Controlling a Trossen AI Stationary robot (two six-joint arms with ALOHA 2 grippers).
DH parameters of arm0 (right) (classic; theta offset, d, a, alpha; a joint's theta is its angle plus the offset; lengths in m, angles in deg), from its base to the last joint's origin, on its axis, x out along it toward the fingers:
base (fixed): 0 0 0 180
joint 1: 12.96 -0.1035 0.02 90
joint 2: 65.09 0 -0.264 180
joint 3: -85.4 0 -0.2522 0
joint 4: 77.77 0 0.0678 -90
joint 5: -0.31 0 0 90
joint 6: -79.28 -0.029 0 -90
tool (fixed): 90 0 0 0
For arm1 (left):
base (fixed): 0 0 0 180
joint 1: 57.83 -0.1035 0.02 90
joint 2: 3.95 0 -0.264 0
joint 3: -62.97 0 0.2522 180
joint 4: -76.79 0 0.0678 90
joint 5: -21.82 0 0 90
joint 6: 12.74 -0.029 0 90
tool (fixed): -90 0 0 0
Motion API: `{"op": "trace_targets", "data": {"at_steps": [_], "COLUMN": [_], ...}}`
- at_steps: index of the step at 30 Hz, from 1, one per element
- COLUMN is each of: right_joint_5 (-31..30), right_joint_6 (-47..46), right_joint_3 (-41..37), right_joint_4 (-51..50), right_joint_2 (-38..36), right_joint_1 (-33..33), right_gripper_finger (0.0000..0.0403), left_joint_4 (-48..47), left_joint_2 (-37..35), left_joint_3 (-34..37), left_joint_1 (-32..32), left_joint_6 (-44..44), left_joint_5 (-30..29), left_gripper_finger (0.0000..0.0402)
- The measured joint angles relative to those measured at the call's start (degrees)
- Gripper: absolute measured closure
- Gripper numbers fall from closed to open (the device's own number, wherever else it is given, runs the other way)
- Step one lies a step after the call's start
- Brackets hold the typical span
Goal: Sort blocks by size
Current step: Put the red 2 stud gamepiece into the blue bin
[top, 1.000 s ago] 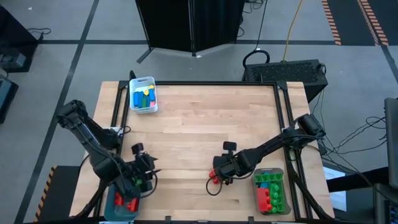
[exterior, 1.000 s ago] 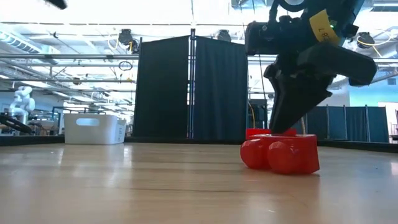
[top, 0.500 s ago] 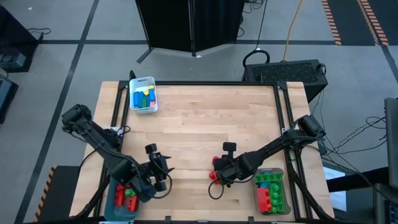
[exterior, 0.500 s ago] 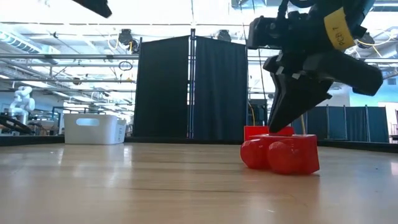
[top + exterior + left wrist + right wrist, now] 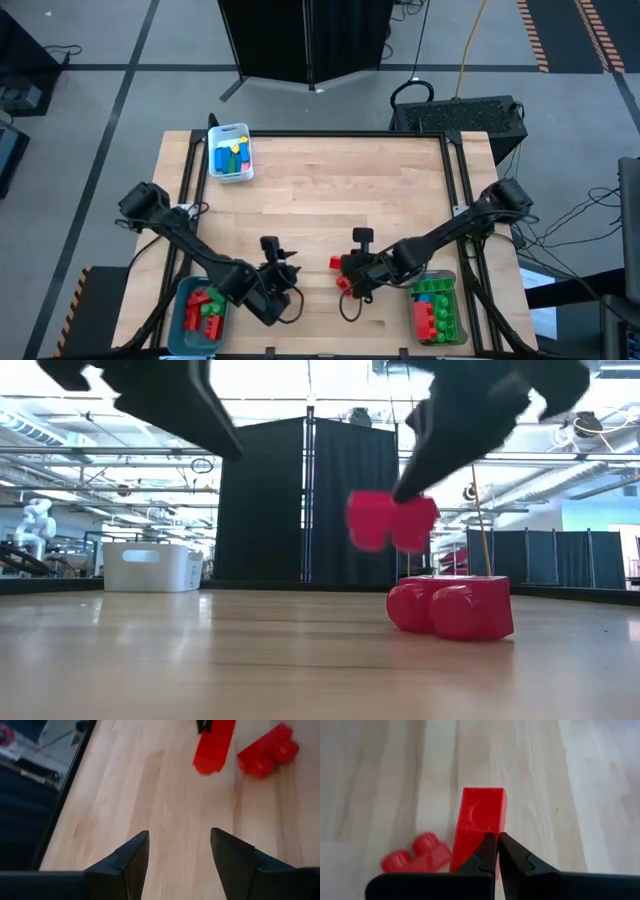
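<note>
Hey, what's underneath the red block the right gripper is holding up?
Beneath the lifted red block, clamped in the right gripper, is bare wooden table. A second red block lies on the table just beside it, not directly under. Any contact between fingers and the block's far side is hidden.

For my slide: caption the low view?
Right hand lifts a red block above another red block.

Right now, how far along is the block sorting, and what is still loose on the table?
Mostly done: blocks already fill the white bin, the teal bin and the clear bin. In hand: the right gripper is shut on a red block lifted off the table. Left: one red block on the table. The left gripper hangs open and empty nearby.
</note>
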Motion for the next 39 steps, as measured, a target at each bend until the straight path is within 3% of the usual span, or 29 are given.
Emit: {"op": "trace_targets", "data": {"at_steps": [6, 14, 17, 26, 39], "right_joint_5": [0.19, 0.25, -0.05, -0.12, 0.36], "right_joint_6": [4.78, 8.50, 9.44, 10.69, 12.22], "right_joint_3": [0.02, 0.02, 0.02, 0.04, 0.09], "right_joint_4": [5.74, 10.25, 11.11, 12.31, 15.81], "right_joint_2": [-2.20, -2.27, -2.27, -2.27, -2.27], "right_joint_1": [-0.25, -0.91, -0.88, -0.26, -0.35], "right_gripper_finger": [0.0402, 0.0402, 0.0402, 0.0402, 0.0403], "left_joint_4": [7.91, 9.94, 10.58, 18.61, 21.81], "left_joint_2": [0.45, 0.45, 0.45, 0.45, 0.45], "left_joint_3": [0.00, 0.00, 0.00, 0.00, 0.00], "left_joint_1": [-1.25, -3.63, -4.69, -6.00, -6.29], "left_joint_6": [-8.15, -9.90, -12.92, -21.00, -23.46], "left_joint_5": [1.34, 2.02, 4.78, 13.37, 14.29], "left_gripper_finger": [0.0198, 0.0128, 0.0113, 0.0111, 0.0111]}}
